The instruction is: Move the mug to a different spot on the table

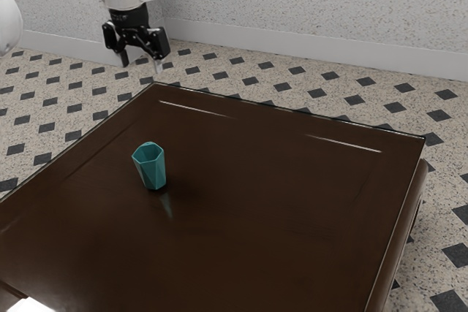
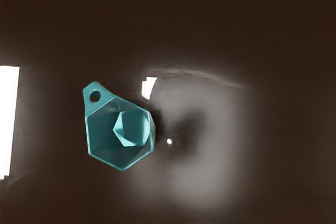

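One teal mug (image 1: 150, 166) stands upright on the table (image 1: 292, 202); the gripper (image 1: 139, 58) hovers above it, fingers apart, likely to straddle it.

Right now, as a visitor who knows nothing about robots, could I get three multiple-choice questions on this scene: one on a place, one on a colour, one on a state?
1. Where is the mug?
A. Standing upright on the table
B. On a shelf
C. In a sink

2. What colour is the mug?
A. Red
B. Teal
C. White

3. What state is the tool in?
A. Clamped on the mug
B. Open, high in the air, holding nothing
C. Lying flat on the table

Answers:
1. A, since the mug stands with its mouth up on the dark brown tabletop.
2. B, since its faceted sides are teal in both views.
3. B, since its two fingers stand apart with nothing between them, well above the mug.
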Controlling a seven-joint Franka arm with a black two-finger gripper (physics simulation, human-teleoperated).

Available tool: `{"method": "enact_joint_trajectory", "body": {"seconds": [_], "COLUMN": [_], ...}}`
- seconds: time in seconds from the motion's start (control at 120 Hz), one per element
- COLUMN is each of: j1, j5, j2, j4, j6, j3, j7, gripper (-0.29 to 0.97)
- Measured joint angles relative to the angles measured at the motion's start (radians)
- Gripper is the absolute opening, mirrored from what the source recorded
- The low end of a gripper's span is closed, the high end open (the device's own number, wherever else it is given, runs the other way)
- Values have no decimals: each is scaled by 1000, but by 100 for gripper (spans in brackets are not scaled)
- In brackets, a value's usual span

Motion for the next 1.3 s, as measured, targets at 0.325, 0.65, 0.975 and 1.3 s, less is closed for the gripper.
{"method": "enact_joint_trajectory", "body": {"seconds": [0.325, 0.65, 0.975, 1.3], "j1": [7, 57, 66, 67], "j5": [-3, -35, -56, -85], "j2": [21, 145, 259, 330], "j4": [-106, -115, -135, -159], "j6": [141, 290, 319, 385], "j3": [3, 75, 77, 77], "j7": [-224, -456, -561, -521], "gripper": [68, 68, 68, 68]}}
